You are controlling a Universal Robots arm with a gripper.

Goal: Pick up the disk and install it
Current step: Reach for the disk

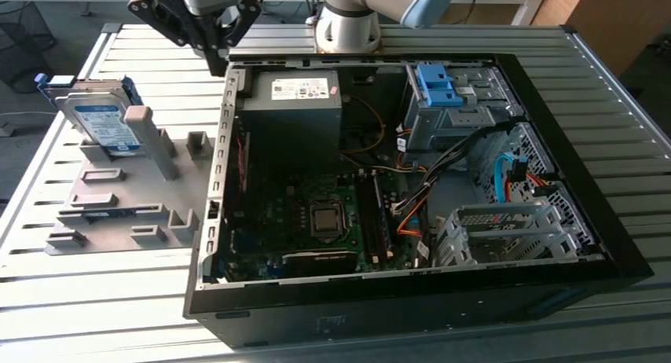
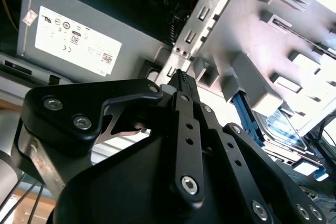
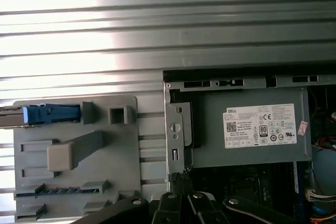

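Robotics lab or workshop bench. Slatted metal table [image 1: 94, 316] carries an open PC case [image 1: 618, 253], its board and cables bare, just below the gripper [image 1: 221, 63]. Grey jig plate [image 1: 115, 214] w/ slots sits beside the case. Arm base [image 1: 350, 29] stands on the table close behind the gripper, wood furniture [image 1: 614, 21] further back.

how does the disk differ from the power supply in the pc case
The disk stands on edge in the grey rack outside the computer case; the power supply lies flat inside it. The disk is a slim silver slab with a blue frame; the power supply is a bigger, dark grey box. Both carry a printed label.
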